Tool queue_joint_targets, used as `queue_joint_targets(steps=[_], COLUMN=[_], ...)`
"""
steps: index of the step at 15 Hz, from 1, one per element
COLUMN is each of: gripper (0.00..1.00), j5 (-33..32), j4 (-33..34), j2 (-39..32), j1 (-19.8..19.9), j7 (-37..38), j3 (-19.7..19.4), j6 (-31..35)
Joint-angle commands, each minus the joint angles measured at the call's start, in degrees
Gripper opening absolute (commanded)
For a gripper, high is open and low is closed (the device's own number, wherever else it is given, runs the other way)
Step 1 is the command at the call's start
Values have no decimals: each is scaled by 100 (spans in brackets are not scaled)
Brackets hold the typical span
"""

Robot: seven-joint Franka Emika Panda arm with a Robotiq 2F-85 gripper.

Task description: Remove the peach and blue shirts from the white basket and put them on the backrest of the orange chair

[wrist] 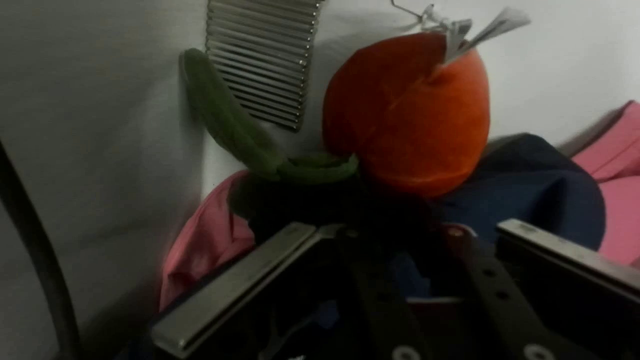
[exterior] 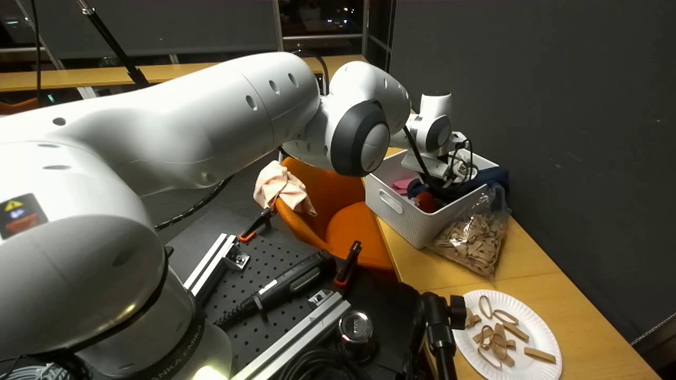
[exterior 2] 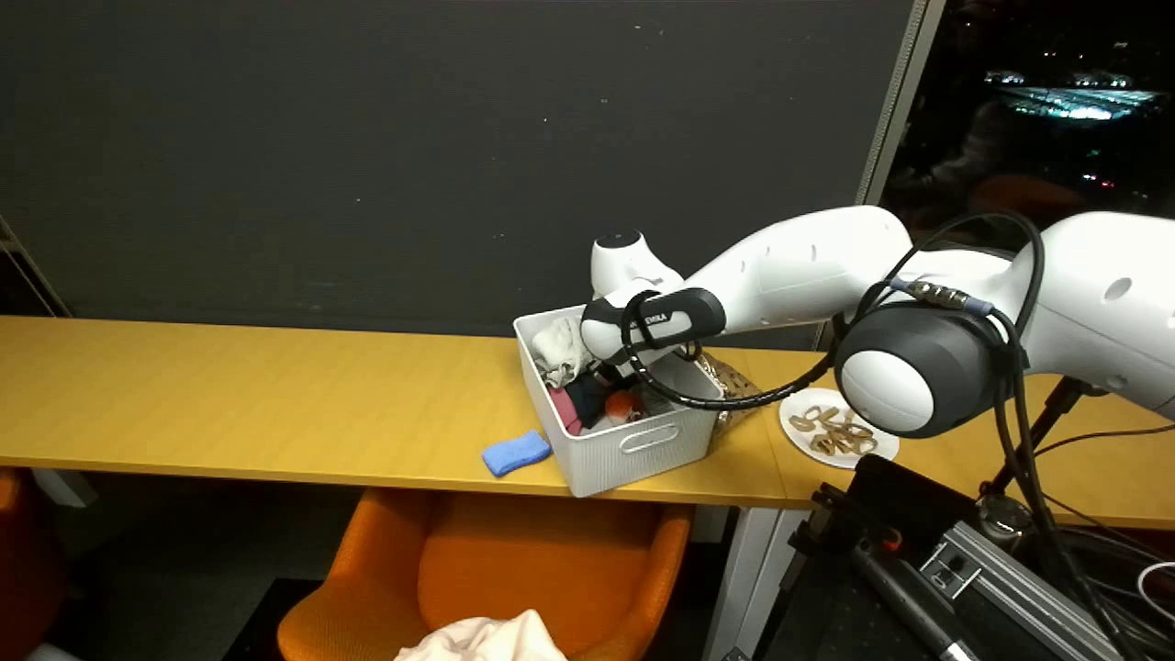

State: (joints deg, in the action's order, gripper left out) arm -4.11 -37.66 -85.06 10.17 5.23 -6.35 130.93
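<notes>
White basket lengthwise toward chair

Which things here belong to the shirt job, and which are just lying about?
Job: white basket, blue shirt in it, orange chair, peach shirt on its backrest.

Lying about: paper plate with brown loops, clear bag, pink cloth, round orange object, light-blue item.

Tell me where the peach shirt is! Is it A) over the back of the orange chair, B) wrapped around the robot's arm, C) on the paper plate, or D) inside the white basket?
A: in an exterior view, the peach shirt lies draped over the top edge of the backrest of the orange chair.
</notes>
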Motion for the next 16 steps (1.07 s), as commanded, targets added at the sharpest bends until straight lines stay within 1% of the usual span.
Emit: queue_joint_targets(steps=[1, 4, 6, 7, 8, 14, 16], gripper=[0, 0, 0, 0, 0, 0, 0], j5=[84, 153, 227, 250, 247, 292, 270], j4=[120, 283, 724, 832, 643, 600, 537], j2=[0, 2, -109, -67, 134, 854, 1121], j1=[63, 126, 199, 232, 246, 434, 353], j7=[-71, -108, -162, -177, -151, -40, 49], j3=[61, 117, 174, 194, 227, 235, 229], j6=[-181, -451, -899, -1111, -1179, -2156, -2520])
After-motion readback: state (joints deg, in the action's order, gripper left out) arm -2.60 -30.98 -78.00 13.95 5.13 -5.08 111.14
